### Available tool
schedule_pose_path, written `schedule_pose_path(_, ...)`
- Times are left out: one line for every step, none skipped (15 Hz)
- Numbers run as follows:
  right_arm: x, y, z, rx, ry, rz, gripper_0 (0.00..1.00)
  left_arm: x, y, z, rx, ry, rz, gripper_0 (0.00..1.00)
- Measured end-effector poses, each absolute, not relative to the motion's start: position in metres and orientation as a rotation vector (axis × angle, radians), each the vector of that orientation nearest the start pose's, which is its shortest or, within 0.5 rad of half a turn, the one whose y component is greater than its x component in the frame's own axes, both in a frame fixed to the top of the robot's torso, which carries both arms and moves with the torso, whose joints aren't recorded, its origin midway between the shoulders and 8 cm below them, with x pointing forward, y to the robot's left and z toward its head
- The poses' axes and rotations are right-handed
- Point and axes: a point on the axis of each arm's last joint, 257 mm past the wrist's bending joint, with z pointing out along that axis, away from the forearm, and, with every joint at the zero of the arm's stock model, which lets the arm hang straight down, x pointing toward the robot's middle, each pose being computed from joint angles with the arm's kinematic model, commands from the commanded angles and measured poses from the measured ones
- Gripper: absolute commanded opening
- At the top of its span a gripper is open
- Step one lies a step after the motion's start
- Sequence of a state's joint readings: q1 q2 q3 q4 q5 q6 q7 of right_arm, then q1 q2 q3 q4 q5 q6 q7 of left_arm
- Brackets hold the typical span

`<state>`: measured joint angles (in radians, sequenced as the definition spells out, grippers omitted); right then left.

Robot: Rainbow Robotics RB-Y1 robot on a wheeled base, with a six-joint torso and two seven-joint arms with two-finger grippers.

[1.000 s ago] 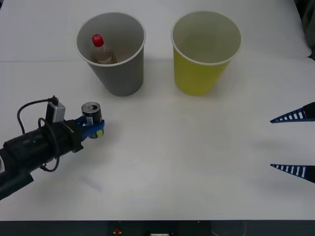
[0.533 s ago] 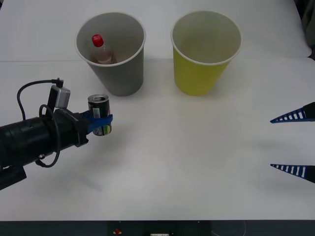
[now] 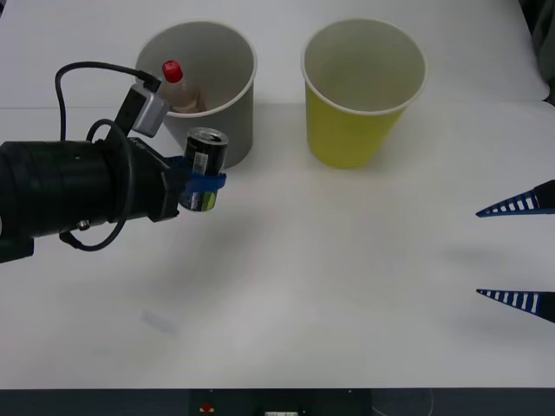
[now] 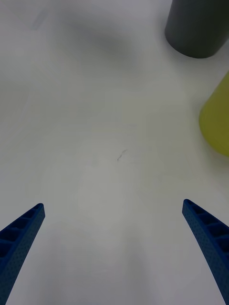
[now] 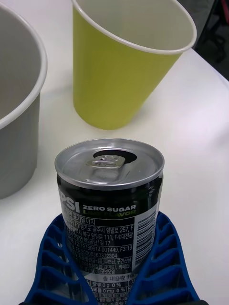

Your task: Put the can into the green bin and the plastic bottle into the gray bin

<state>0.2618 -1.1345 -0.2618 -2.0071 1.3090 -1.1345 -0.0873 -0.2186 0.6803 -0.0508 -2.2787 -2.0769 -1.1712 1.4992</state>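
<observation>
My left gripper (image 3: 201, 185) is shut on the can (image 3: 205, 165), a small dark can with a silver top, and holds it upright above the table just in front of the gray bin (image 3: 234, 121). The left wrist view shows the can (image 5: 109, 205) clasped between the blue fingers (image 5: 57, 257), with the green bin (image 5: 119, 71) beyond it. The plastic bottle (image 3: 176, 85), red-capped, stands inside the gray bin. The green bin (image 3: 355, 130), yellow-green outside, stands right of the gray one. At the right edge my right gripper (image 3: 519, 253) hangs open over the table.
White table (image 3: 329, 277) spreads in front of both bins. In the right wrist view the gray bin (image 4: 198, 26) and the green bin (image 4: 217, 121) stand ahead of the open fingers (image 4: 19, 243).
The left arm has lifted the can off the table and carried it up and to the right, toward the bins. The right arm has stayed still.
</observation>
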Motion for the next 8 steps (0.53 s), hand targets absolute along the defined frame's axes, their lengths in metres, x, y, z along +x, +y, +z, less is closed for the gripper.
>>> schedule_pose_path(0.341,-0.286,-0.167,-1.634,1.596,0.209,1.00,0.426,0.106,-0.089,0.817,1.953,-0.509,0.00)
schedule_pose_path(0.341,-0.286,-0.167,-1.634,1.596,0.209,1.00,0.428,0.101,-0.080,0.834,1.950,-0.505,0.00)
schedule_pose_path(0.341,-0.286,-0.167,-1.634,1.596,0.209,1.00,0.430,0.095,-0.071,0.850,1.951,-0.513,0.00)
schedule_pose_path(0.341,-0.286,-0.167,-1.634,1.596,0.209,1.00,0.434,0.084,-0.059,0.868,1.944,-0.533,0.00)
schedule_pose_path(0.341,-0.286,-0.167,-1.634,1.596,0.209,1.00,0.440,0.074,-0.048,0.878,1.938,-0.554,0.00)
schedule_pose_path(0.341,-0.286,-0.167,-1.634,1.596,0.209,1.00,0.446,0.066,-0.038,0.882,1.927,-0.570,0.00)
schedule_pose_path(0.341,-0.286,-0.167,-1.634,1.596,0.209,1.00,0.455,0.057,-0.027,0.888,1.918,-0.585,0.00)
schedule_pose_path(0.341,-0.286,-0.167,-1.634,1.596,0.209,1.00,0.463,0.048,-0.017,0.900,1.913,-0.591,0.00)
